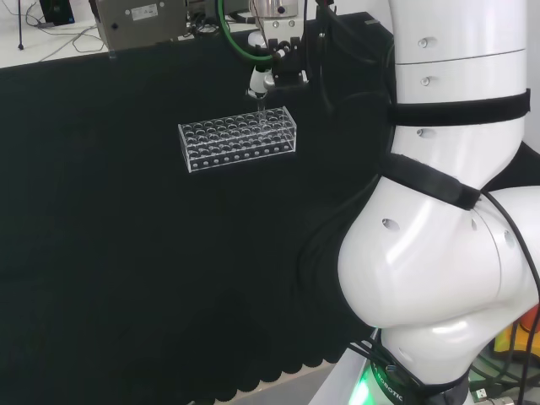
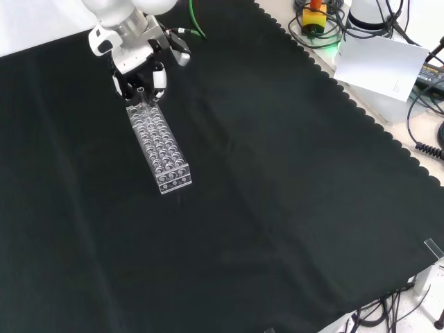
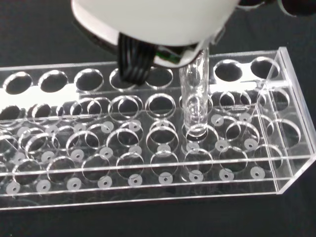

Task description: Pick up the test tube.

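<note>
One clear glass test tube [image 3: 196, 103] stands upright in the clear rack [image 3: 276, 163], its upper end pinched by the hand [image 2: 141, 78]. Light, slippery and fragile, it probably wants a straight vertical lift.

We logged:
- One clear rack [image 2: 158, 149] of round holes, one end directly beneath the hand [image 2: 139, 73].
- Black cloth [image 2: 277, 208], under the rack.
- White sheet [image 2: 378, 64] and yellow box with red button [image 2: 314, 14], both well apart from the hand, beyond the cloth's edge.
</note>
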Tool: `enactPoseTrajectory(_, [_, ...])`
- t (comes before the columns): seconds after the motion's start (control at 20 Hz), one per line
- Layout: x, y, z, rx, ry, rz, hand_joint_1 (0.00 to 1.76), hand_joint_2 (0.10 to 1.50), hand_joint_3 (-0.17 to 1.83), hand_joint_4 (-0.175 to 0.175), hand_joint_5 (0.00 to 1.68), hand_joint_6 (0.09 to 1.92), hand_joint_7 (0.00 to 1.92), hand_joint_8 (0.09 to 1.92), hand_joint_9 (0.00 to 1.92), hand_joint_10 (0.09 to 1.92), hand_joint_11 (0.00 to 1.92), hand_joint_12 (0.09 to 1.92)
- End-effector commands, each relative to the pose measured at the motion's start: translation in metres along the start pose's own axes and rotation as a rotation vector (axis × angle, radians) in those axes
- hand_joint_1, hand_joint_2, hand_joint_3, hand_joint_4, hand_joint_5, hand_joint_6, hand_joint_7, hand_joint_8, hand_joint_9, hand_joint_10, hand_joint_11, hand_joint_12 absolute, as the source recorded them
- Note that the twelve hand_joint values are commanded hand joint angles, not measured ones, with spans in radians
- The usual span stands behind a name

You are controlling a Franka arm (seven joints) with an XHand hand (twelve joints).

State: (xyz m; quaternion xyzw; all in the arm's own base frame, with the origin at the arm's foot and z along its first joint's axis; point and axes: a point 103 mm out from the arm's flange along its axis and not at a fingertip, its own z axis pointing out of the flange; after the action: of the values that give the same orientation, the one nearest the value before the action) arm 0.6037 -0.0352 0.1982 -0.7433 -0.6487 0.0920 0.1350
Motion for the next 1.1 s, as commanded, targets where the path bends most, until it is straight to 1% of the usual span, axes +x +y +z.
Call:
enactPoseTrajectory(0.05, [0.001,-0.003,-0.011,-0.010,0.003,-0.006,1.23,0.54,0.81,-0.175,1.36,0.58,1.79,0.44,1.81,0.18,1.54,0.66])
enactPoseTrajectory(0.25, [0.001,-0.008,-0.025,-0.021,0.018,-0.016,1.23,0.55,0.81,-0.175,1.36,0.58,1.79,0.45,1.81,0.17,1.54,0.66])
enactPoseTrajectory(0.75, [0.001,-0.026,-0.060,-0.061,0.028,-0.047,1.23,0.55,0.81,-0.175,1.36,0.58,1.79,0.45,1.81,0.17,1.54,0.66])
enactPoseTrajectory(1.1, [0.002,-0.041,-0.091,-0.095,0.042,-0.072,1.23,0.55,0.80,-0.175,1.36,0.58,1.78,0.44,1.81,0.17,1.54,0.66])
